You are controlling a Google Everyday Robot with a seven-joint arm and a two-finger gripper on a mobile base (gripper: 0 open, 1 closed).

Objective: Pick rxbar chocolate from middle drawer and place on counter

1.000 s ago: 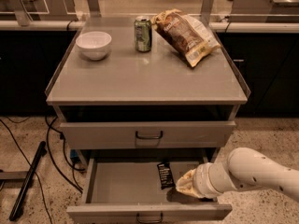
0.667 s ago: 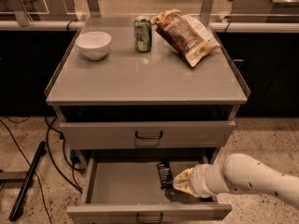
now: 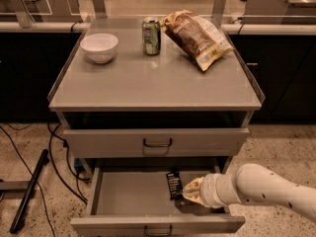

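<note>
Pincer: the tan pincer (image 3: 189,192) is sitting inside the open wide grey metal drawer (image 3: 128,194); apart or together, cannot tell.
Bar: the small black-wrapped rectangular bar (image 3: 174,184) is lying on the drawer floor, just beside the pincer.

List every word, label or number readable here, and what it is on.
Nothing reads clearly.
Bag: printed label, too blurred to read.
Can: label too blurred to read.
Bar in the open drawer, beside the claw: white lettering, too small to read.
</note>
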